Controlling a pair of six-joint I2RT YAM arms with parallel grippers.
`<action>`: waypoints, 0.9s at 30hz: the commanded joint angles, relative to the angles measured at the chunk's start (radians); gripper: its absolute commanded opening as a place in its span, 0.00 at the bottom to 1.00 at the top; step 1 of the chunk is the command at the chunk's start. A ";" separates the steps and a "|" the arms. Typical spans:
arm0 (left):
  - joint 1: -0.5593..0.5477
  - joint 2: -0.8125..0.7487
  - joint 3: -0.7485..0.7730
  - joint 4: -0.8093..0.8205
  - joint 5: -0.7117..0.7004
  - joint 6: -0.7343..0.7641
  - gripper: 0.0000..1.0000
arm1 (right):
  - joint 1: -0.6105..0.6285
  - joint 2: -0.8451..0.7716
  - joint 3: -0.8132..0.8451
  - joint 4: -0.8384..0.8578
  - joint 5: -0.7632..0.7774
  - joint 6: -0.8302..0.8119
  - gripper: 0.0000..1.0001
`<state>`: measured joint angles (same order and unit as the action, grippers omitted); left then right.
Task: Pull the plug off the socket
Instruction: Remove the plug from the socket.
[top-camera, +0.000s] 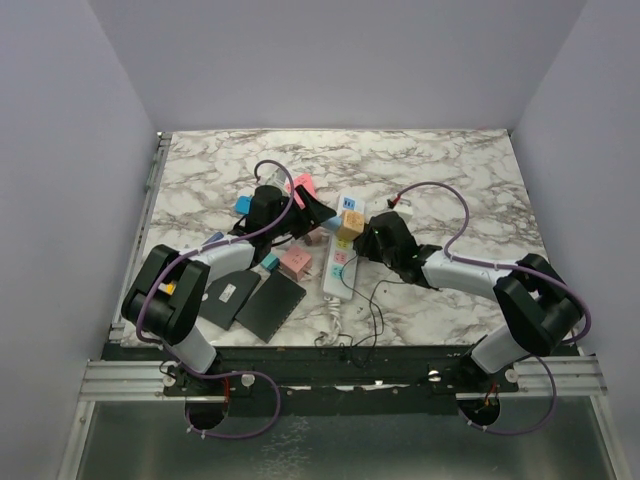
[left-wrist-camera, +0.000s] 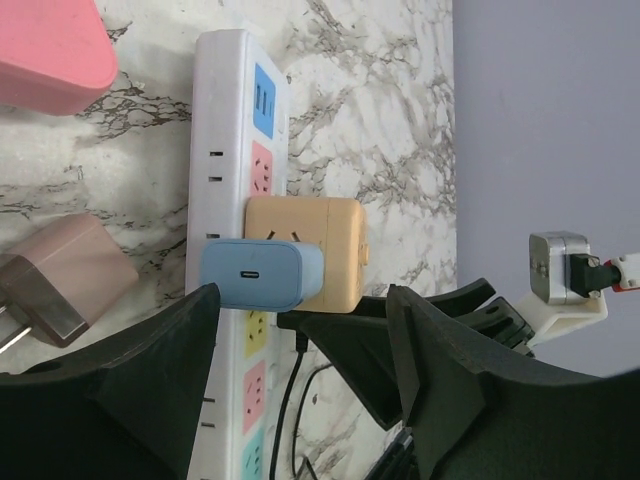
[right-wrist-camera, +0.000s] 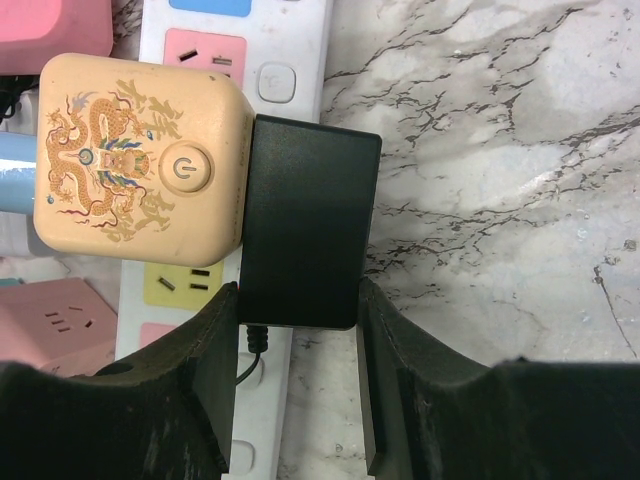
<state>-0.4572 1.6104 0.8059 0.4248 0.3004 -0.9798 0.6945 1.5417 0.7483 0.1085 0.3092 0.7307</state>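
Note:
The socket is a long white power strip with coloured outlets, also in the left wrist view and the right wrist view. A peach cube adapter sits plugged on it. A black plug with a thin black cord is on the cube's right side and a light blue charger on its left side. My right gripper is shut on the black plug, one finger on each side. My left gripper is open, its fingertips just short of the cube and the blue charger.
A pink block and a mauve charger lie left of the strip. Two flat black pads and a pink cube socket lie front left. The plug's black cord trails toward the near edge.

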 joint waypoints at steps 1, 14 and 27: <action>0.006 0.014 0.005 0.047 0.030 -0.018 0.71 | 0.008 -0.017 -0.025 -0.003 -0.067 0.035 0.00; 0.006 0.026 -0.013 0.007 -0.045 -0.002 0.71 | 0.002 -0.026 -0.032 0.015 -0.104 0.048 0.00; 0.004 0.051 0.009 -0.056 -0.036 0.027 0.60 | -0.001 -0.014 -0.027 0.025 -0.120 0.053 0.00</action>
<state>-0.4526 1.6516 0.8055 0.3882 0.2756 -0.9741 0.6903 1.5303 0.7334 0.1139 0.2420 0.7601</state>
